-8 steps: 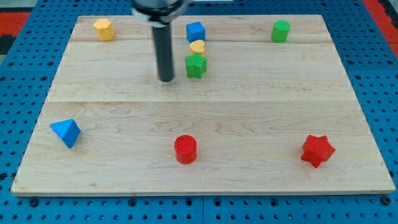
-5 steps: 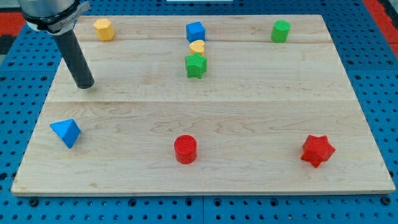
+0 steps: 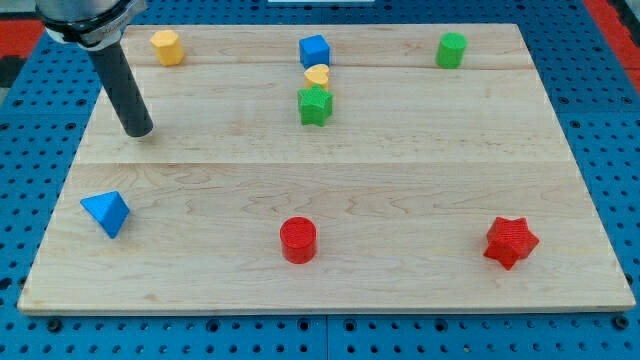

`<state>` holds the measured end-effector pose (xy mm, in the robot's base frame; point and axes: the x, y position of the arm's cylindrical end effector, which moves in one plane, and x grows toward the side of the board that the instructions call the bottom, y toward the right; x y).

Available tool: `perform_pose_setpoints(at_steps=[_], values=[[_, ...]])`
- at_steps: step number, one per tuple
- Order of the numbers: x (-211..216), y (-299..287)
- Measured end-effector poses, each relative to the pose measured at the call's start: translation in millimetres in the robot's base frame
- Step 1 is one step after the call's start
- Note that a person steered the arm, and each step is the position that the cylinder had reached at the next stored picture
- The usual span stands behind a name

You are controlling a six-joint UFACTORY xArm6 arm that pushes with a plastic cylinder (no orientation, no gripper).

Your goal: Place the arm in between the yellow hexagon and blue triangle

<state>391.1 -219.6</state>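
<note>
While the dark rod leans in from the view's top left corner, my tip (image 3: 138,131) rests on the wooden board (image 3: 330,270) in its left portion, touching no block and holding nothing, since the rod has no jaws to close. The yellow hexagon (image 3: 166,46) lies above the tip and slightly to the view's right of it, near the board's top edge, apart from the rod. The blue triangle (image 3: 106,213) lies below the tip and slightly to the view's left, near the board's left edge, also apart. The tip thus stands roughly between these two blocks, close to the line joining them.

Well to the view's right of the tip is a cluster of three: a blue cube (image 3: 314,50) uppermost, a small yellow block (image 3: 317,75) just below it, whose shape is hard to make out at this angle, and a green star (image 3: 314,105) just beneath that, possibly touching it. Farther right, near the top edge, stands a green cylinder (image 3: 451,49). Below and right of the tip sits a red cylinder (image 3: 298,240), and farthest right, near the bottom, a red star (image 3: 510,241)
</note>
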Motion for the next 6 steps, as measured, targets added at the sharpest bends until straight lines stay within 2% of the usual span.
perform_pose_setpoints(at_steps=[6], values=[[-15, 0]])
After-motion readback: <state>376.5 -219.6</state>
